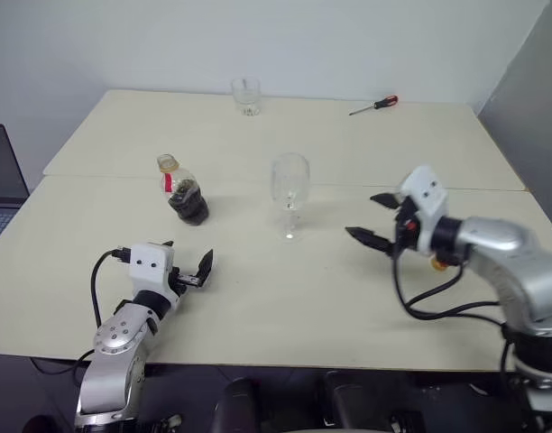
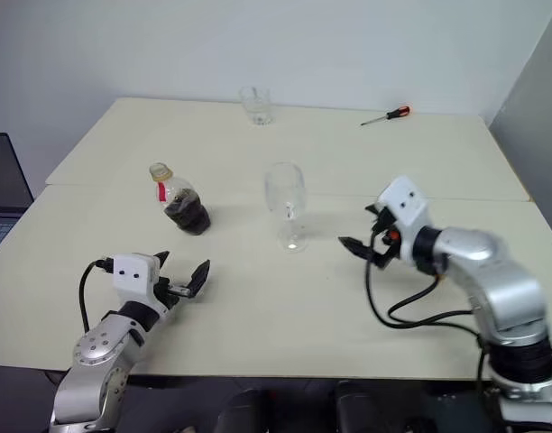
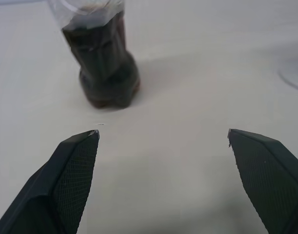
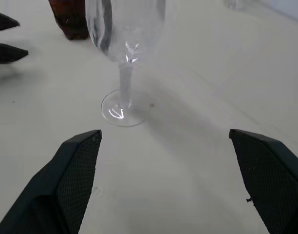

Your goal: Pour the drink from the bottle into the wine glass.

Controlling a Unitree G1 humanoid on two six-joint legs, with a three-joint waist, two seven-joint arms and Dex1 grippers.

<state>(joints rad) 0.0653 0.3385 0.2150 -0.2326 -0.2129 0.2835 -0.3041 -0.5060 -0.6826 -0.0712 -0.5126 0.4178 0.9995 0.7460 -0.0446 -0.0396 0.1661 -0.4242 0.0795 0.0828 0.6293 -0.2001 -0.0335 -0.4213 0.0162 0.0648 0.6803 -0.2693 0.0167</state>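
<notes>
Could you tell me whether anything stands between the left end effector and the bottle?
Nothing visible does. The left end effector, open, points at the bottle over bare table. The wine glass stands off to the bottle's right, outside that path.

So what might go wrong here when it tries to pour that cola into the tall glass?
1. The wine glass stands on a thin stem and small foot; the right gripper, jaws open, hangs close beside it, and a nudge could topple it.
2. The bottle is squat and rounded; the left gripper, open in front of it, might grip it badly and let it slip.
3. The glass's mouth is narrow, so the drink could splash onto the table.
</notes>
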